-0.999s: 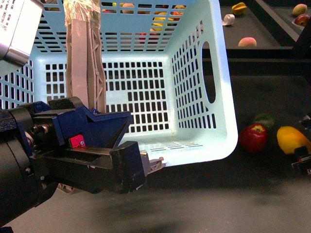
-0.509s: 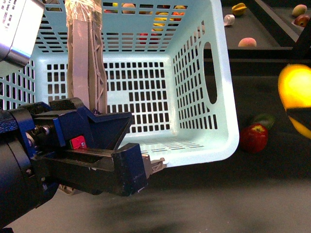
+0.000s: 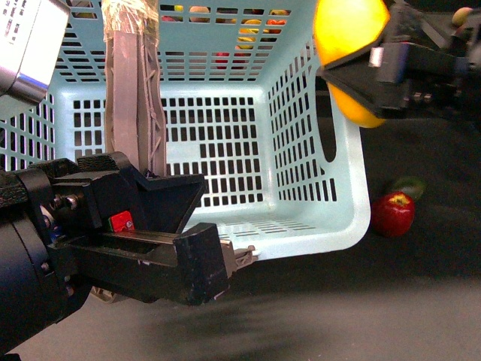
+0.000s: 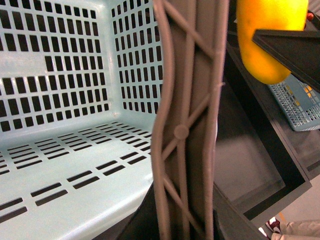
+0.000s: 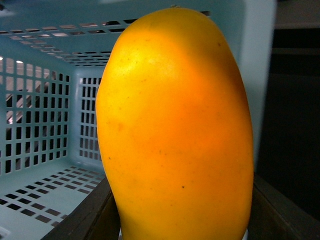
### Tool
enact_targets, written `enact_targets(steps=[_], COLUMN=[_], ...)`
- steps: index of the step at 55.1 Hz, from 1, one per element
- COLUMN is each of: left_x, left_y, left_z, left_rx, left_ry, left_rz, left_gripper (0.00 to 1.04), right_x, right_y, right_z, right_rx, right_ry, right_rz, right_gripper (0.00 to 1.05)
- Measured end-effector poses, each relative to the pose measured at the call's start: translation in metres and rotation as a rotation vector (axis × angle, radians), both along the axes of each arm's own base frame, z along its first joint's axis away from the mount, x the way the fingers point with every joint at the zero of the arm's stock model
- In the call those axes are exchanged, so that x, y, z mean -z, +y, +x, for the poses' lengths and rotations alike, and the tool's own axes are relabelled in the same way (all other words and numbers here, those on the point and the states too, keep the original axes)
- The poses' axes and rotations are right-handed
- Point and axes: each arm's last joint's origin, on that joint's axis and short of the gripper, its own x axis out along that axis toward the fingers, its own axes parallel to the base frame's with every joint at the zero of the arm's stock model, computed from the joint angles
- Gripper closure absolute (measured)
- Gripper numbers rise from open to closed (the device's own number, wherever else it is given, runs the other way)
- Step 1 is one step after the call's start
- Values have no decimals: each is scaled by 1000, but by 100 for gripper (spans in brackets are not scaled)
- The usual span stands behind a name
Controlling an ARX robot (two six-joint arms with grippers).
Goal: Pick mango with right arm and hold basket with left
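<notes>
Now the right gripper pinches the mango between its fingers, high above the right wall of the basket. At the near left, the left gripper has its fingers pressed on the basket's handle. An apple lies right of the basket.

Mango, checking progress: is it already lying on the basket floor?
No, the right pincer holds the mango up in the air near the rim of the basket.
</notes>
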Motion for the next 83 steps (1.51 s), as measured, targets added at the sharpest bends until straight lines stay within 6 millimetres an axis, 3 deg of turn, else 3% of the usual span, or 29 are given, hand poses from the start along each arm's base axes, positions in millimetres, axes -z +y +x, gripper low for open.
enact_targets(steps=[4, 17, 27, 42, 54, 67, 76, 83], left_x=[0, 0, 0, 0, 1, 1, 1, 1], left_y=[0, 0, 0, 0, 0, 0, 0, 0], left_z=[0, 0, 0, 0, 0, 0, 0, 0], left_rx=[-1, -5, -2, -3, -6, -3, -3, -3], left_ry=[0, -1, 0, -1, 15, 9, 9, 9], left_rz=[1, 1, 0, 1, -6, 2, 2, 2], left_gripper=[99, 99, 99, 99, 99, 99, 99, 99], right_x=[-4, -8, 0, 0, -18, -38, -44, -39], right_y=[20, 58, 73, 78, 54, 1, -40, -56], right_z=[8, 26, 32, 33, 16, -14, -51, -91], right_rx=[-31, -52, -56, -49, 13, 190, 336, 421], right_ry=[-10, -18, 3, -1, -41, -67, -80, -137], right_rz=[16, 26, 21, 53, 99, 113, 80, -27], right_gripper=[47, 47, 47, 9, 8, 8, 8, 8])
